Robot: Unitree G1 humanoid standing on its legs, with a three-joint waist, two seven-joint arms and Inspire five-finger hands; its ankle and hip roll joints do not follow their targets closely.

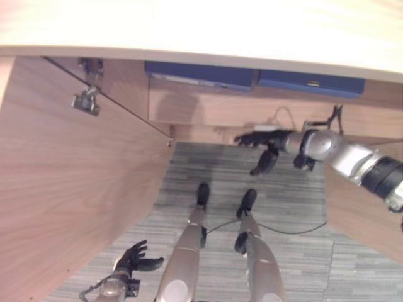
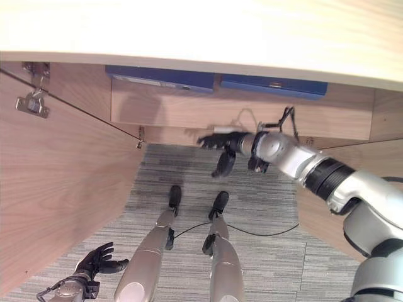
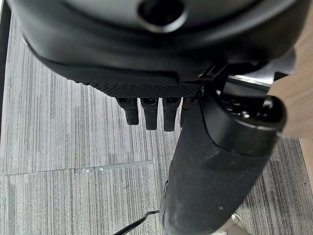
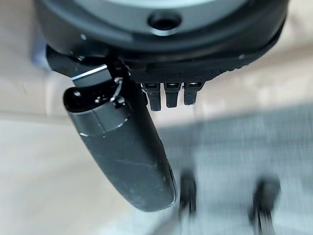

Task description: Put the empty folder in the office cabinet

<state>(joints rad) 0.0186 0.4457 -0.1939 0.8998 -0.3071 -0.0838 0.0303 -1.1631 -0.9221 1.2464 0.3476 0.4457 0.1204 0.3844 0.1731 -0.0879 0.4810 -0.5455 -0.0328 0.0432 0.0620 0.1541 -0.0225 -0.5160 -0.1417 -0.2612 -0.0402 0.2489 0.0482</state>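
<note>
Two blue folders point(image 2: 157, 78) lie on cabinet shelf point(image 2: 239, 110); right hand point(image 2: 221, 143) open, empty, below shelf edge; left hand point(image 2: 94, 259) open, empty, by cabinet door point(image 2: 56, 189).

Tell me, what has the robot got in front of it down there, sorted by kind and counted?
Blue folders lying on the cabinet shelf: 2
Open wooden cabinet doors: 2
Metal door hinges: 3
Robot hands, both open and holding nothing: 2 (left hand, right hand)
Total: 9
</note>
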